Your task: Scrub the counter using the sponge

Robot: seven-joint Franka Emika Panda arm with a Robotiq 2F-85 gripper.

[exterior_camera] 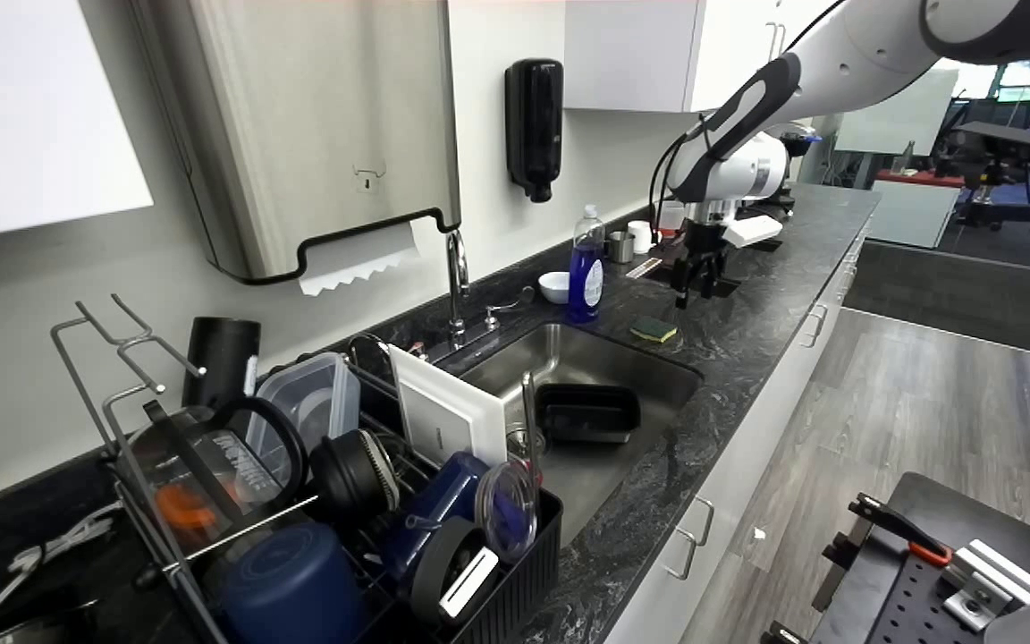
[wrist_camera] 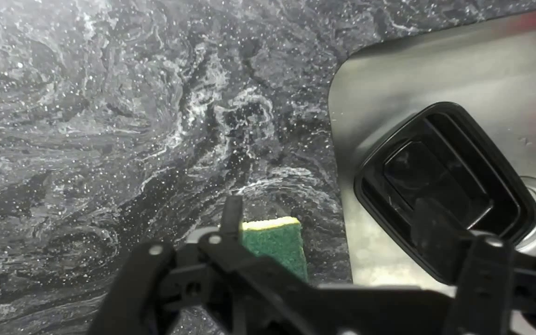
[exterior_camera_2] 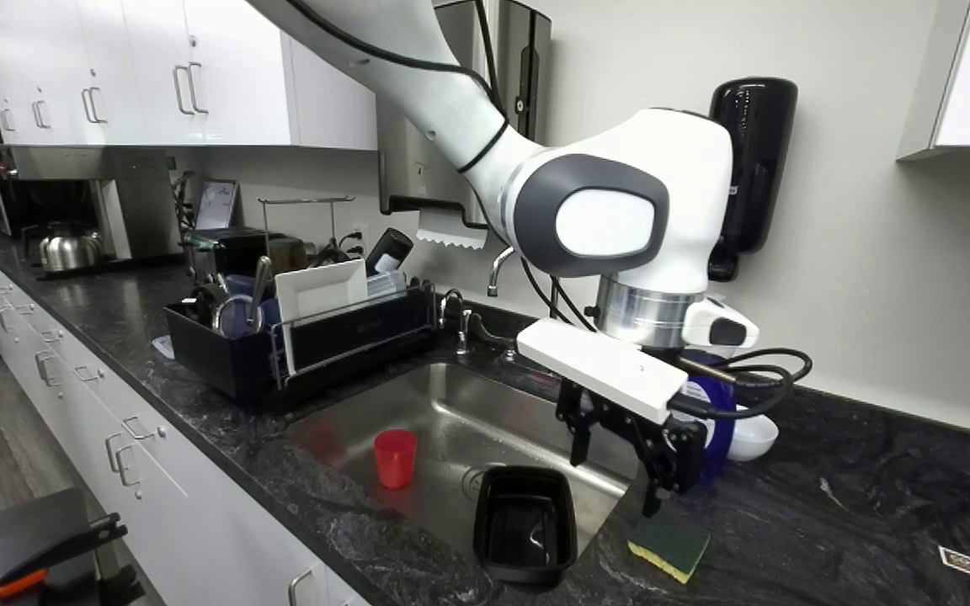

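Observation:
The counter [exterior_camera: 774, 268] is dark, veined stone; it also shows in an exterior view [exterior_camera_2: 796, 539] and fills the left of the wrist view [wrist_camera: 110, 139]. The sponge [exterior_camera: 654, 329], green on top and yellow below, lies flat on the counter beside the sink; it also shows in an exterior view [exterior_camera_2: 672, 547]. In the wrist view the sponge [wrist_camera: 275, 244] is partly hidden behind a finger linkage. My gripper [exterior_camera_2: 615, 484] is open, with nothing between its fingers, and hangs above the counter near the sponge and sink edge. Its fingers [wrist_camera: 331, 204] are wide apart in the wrist view.
The steel sink [exterior_camera_2: 443, 412] holds a black container [exterior_camera_2: 527, 513] and a red cup [exterior_camera_2: 396, 459]. A blue soap bottle [exterior_camera: 585, 268] and white bowl [exterior_camera: 554, 286] stand near the wall. A full dish rack [exterior_camera_2: 232, 358] and the faucet [exterior_camera: 457, 286] border the sink.

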